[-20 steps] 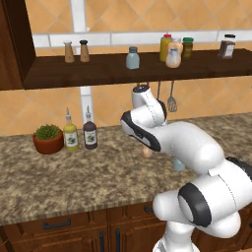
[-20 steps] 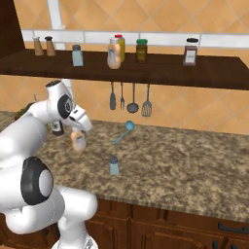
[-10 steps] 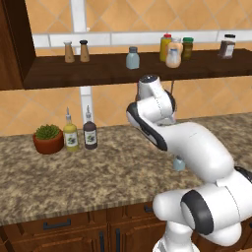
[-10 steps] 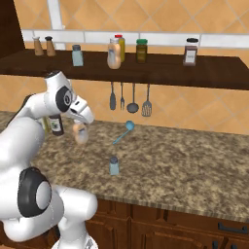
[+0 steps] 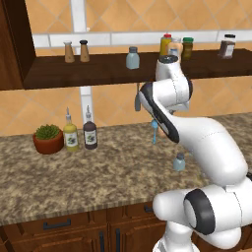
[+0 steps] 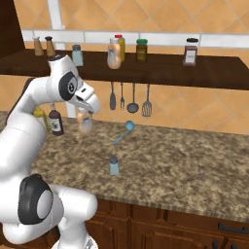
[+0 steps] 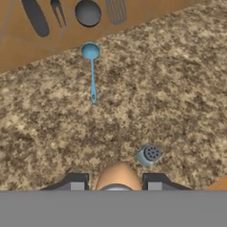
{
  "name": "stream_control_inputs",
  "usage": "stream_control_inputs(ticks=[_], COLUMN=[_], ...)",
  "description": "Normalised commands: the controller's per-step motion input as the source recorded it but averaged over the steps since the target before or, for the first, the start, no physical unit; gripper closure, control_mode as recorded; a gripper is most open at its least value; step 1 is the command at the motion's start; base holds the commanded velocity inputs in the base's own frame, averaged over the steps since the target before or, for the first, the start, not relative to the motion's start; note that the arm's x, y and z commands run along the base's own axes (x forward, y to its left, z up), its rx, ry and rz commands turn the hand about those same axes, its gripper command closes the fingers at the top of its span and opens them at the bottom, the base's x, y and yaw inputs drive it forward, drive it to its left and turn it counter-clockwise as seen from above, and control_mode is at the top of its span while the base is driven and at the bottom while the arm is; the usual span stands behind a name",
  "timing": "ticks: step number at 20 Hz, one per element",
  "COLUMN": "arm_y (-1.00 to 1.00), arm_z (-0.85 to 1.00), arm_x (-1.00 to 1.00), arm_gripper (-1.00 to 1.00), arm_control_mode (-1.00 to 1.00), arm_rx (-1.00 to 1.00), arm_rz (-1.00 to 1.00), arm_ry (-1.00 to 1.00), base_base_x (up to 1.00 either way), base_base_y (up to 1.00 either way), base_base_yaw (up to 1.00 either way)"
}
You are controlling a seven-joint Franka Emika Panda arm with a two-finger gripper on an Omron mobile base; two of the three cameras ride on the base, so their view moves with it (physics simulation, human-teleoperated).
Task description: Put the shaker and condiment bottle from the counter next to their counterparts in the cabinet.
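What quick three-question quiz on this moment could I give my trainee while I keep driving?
1. True or false: the gripper holds the condiment bottle above the counter.
2. Which task item stands on the counter? A) the shaker B) the condiment bottle C) both
3. Fill in: the blue spoon lies on the counter below the hanging ____.

Key: 1 true. The jaws are shut on the bottle, which hangs clear of the worktop. 2 A. 3 utensils.
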Motion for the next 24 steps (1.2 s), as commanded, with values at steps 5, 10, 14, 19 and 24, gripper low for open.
stream_control_inputs(ticks=[5,10,14,19,24], arm_y=[-0.26,-0.24,-0.22,-0.23,-0.24], arm_z=[0.68,0.57,0.36,0.43,0.53], arm_x=[-0.06,-0.02,-0.03,-0.02,-0.02], arm_gripper=[1.0,1.0,1.0,1.0,1.0], arm_control_mode=[-1.0,-1.0,-1.0,-1.0,-1.0], arm_rx=[0.05,0.01,-0.02,-0.01,0.0], arm_rz=[0.0,0.0,0.0,0.0,0.0], arm_ry=[0.0,0.0,-0.07,-0.1,-0.08], base_base_x=[0.0,0.0,0.0,0.0,0.0], base_base_y=[0.0,0.0,0.0,0.0,0.0], base_base_yaw=[0.0,0.0,0.0,0.0,0.0])
